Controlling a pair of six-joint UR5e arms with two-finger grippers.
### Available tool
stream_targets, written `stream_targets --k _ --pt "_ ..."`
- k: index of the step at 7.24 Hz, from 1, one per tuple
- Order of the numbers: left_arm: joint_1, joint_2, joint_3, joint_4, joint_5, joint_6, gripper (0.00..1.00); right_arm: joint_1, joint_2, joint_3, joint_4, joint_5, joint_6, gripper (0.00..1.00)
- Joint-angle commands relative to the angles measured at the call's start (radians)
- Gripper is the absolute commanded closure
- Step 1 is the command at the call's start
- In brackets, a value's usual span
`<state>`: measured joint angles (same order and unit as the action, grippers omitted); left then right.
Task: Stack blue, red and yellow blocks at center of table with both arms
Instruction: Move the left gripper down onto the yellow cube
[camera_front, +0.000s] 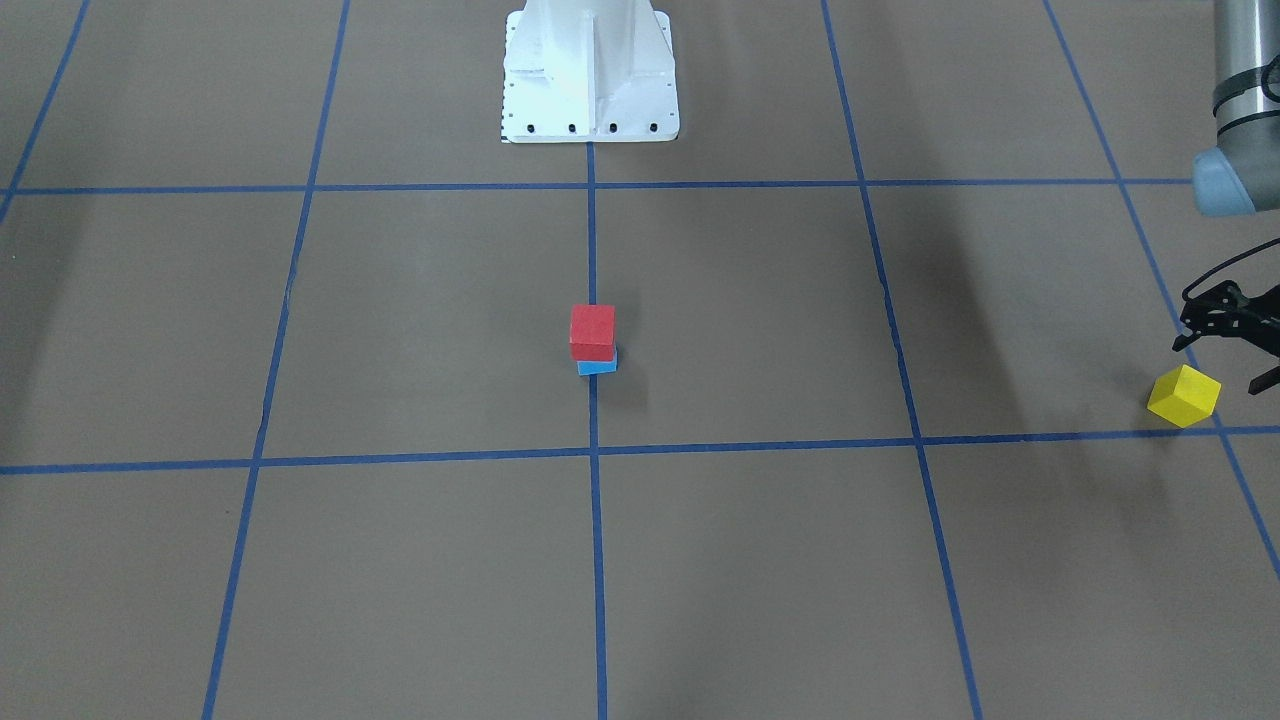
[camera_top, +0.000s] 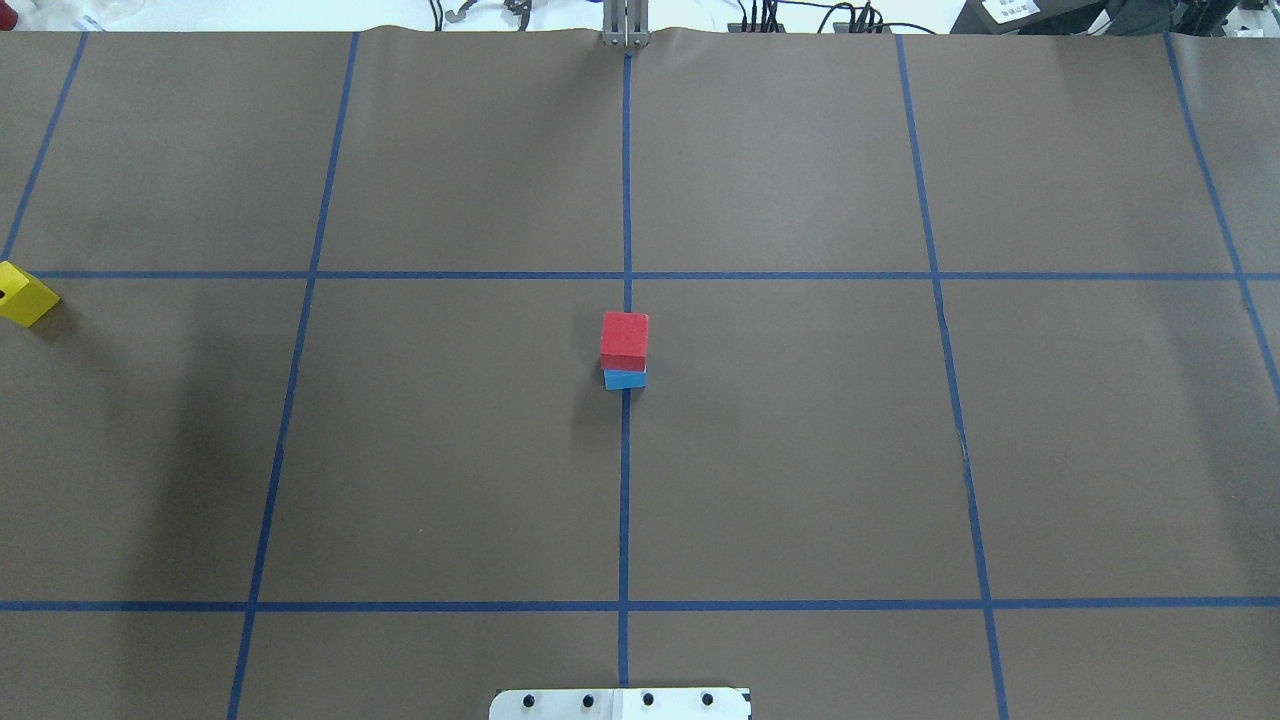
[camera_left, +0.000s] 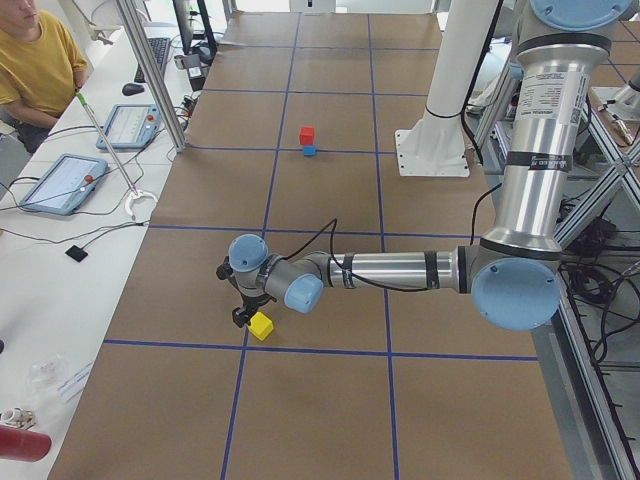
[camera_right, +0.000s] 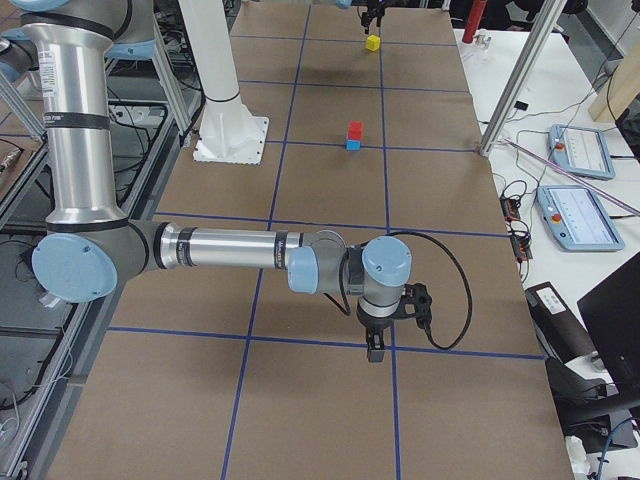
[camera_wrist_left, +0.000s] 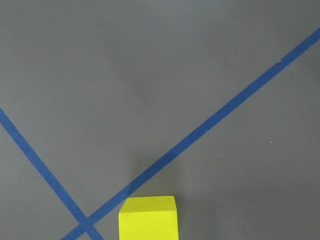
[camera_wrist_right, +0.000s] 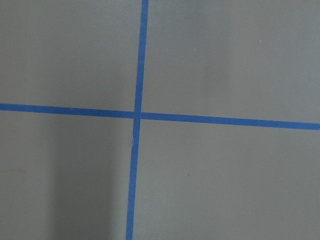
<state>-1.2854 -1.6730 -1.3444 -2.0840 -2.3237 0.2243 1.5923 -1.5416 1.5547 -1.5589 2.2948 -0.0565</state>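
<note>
A red block (camera_front: 592, 330) sits on a blue block (camera_front: 598, 366) at the table's centre, where they also show in the overhead view as red (camera_top: 625, 338) over blue (camera_top: 625, 379). A yellow block (camera_front: 1184, 396) lies alone far out on my left side, at the overhead view's left edge (camera_top: 25, 297). My left gripper (camera_front: 1218, 365) hovers just beside and above it, jaws apart and empty. The left wrist view shows the yellow block (camera_wrist_left: 149, 217) at its bottom edge. My right gripper (camera_right: 375, 350) shows only in the right side view, high over bare table. It is open.
The white robot pedestal (camera_front: 590, 70) stands at the table's robot-side edge. Blue tape lines (camera_top: 625, 500) divide the brown table into squares. A seated operator (camera_left: 30, 50) and tablets (camera_left: 60, 180) are on a side desk beyond a metal post (camera_left: 150, 75).
</note>
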Motion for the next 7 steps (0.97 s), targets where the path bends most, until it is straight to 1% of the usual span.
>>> stream_targets --k 1,4,7 --pt "0.008 -0.014 0.054 -0.007 0.001 -0.011 0.01 0.000 0.003 -0.002 -0.001 0.000 0.001 0.00" --pt "0.021 -0.060 0.109 -0.004 0.001 -0.043 0.01 0.000 0.003 -0.002 -0.001 0.002 0.001 0.00" --pt "0.067 -0.066 0.139 -0.005 0.007 -0.057 0.01 0.000 0.005 -0.004 -0.001 0.000 0.001 0.00"
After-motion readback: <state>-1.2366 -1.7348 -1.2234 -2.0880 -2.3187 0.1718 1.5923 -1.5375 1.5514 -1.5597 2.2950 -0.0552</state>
